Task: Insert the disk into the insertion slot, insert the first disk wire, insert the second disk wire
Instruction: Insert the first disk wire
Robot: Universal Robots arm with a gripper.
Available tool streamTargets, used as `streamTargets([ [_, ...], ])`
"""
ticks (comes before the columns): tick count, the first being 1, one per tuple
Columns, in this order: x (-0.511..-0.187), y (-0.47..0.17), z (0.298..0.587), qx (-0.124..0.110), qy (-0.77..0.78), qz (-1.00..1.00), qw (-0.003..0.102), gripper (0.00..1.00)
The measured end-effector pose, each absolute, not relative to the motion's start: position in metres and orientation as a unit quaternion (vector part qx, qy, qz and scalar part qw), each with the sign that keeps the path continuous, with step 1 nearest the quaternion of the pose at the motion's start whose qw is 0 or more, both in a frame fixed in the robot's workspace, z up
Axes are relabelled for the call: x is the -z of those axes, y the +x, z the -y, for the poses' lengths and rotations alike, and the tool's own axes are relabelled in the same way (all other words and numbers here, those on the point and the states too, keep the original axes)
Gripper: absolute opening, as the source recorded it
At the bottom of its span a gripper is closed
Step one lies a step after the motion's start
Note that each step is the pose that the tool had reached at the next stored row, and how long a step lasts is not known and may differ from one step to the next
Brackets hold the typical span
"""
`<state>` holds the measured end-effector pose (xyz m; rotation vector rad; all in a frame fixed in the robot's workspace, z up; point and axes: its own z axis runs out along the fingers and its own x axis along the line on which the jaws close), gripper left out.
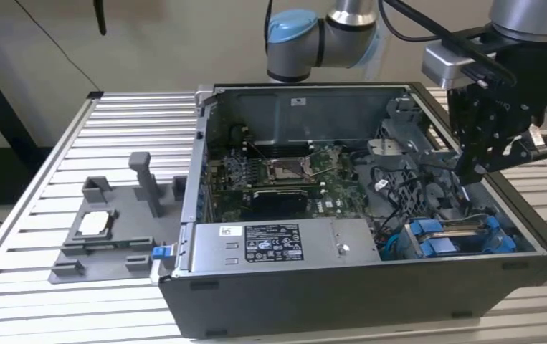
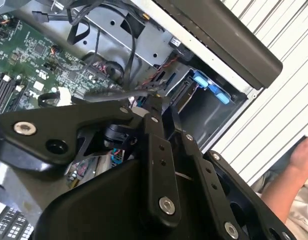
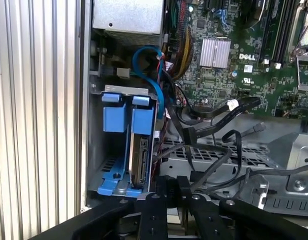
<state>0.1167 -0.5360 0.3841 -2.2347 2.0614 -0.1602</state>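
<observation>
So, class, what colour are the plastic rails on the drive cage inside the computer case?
Blue; the rails show best in the first wrist view.

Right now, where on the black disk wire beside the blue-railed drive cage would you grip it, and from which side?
Probably the black disk wire by its stiff flat plug, not its limp cord, coming through the open side of the black computer case, where the plug lies exposed.

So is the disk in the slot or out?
In. In the first wrist view the disk sits inside the insertion slot, between its blue rails, with its connector edge facing out.
</observation>
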Motion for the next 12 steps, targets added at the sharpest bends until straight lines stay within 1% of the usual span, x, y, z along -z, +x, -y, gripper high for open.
streamTargets([
  [2, -0.383, 0.117, 0.536, 0.052, -0.733, -0.676, 0.049, 0.19],
  [4, -0.383, 0.117, 0.538, 0.050, -0.733, -0.677, 0.046, 0.19],
  [9, -0.382, 0.120, 0.545, 0.034, -0.734, -0.677, 0.032, 0.19],
  [12, -0.381, 0.122, 0.551, 0.028, -0.734, -0.678, 0.026, 0.19],
])
